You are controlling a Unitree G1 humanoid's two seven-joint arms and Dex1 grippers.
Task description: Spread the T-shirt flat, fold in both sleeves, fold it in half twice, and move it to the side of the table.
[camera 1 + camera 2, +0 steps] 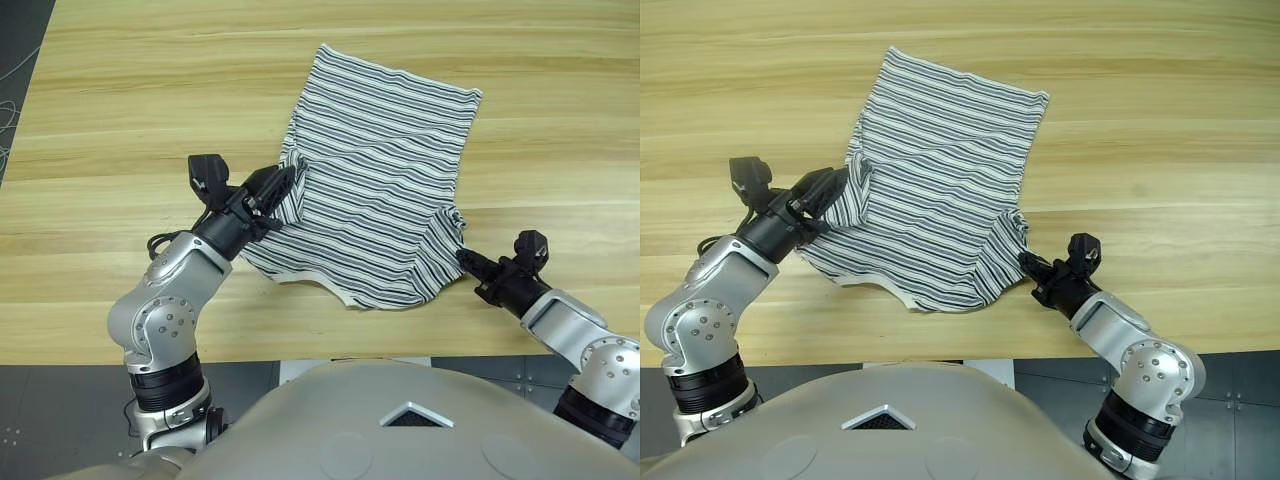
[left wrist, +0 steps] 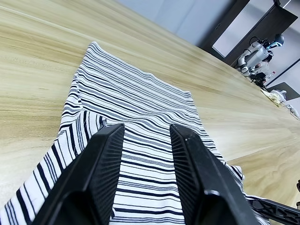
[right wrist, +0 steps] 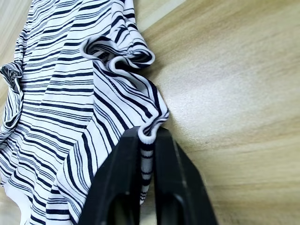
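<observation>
Just one T-shirt [image 1: 380,190] lies on the wooden table [image 1: 130,120]. It is white with dark stripes, bunched and partly folded, near the front edge in the middle. Two grippers are at it, one on each side. The left gripper [image 1: 283,183] sits at the shirt's left edge with its two fingers [image 2: 101,159] partly apart, and the cloth shows between them. The right gripper [image 1: 468,260] is at the near right corner, its two fingers [image 3: 166,173] pinched tight on the hem.
</observation>
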